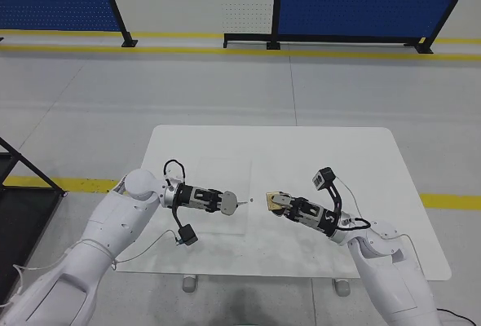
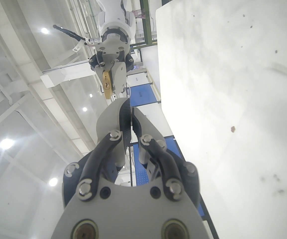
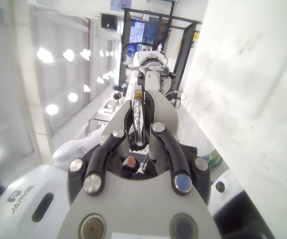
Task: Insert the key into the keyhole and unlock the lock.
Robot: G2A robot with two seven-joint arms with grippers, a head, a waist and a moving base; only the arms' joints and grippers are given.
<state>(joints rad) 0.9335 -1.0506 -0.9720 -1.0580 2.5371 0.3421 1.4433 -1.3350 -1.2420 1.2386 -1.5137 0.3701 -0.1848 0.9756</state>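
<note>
Left gripper (image 1: 233, 200): you had it pinched tight on the key (image 1: 243, 201), tip pointing right, above the middle of the table (image 1: 346, 163).
Right gripper (image 1: 279, 204): clamped around the brass lock (image 1: 271, 200), its keyhole (image 2: 106, 85) turned left to face the key.
Gap: near, not touching. You'd yet to line them up, I'd judge, for one straight push.

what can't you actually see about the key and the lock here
- key: top view, too small to show its teeth; left wrist view, the shut left jaws cover it.
- keyhole: right wrist view, hidden behind the shackle of the lock; top view, too small.
- lock sides: left wrist view, covered by the right jaws gripping it.
</note>
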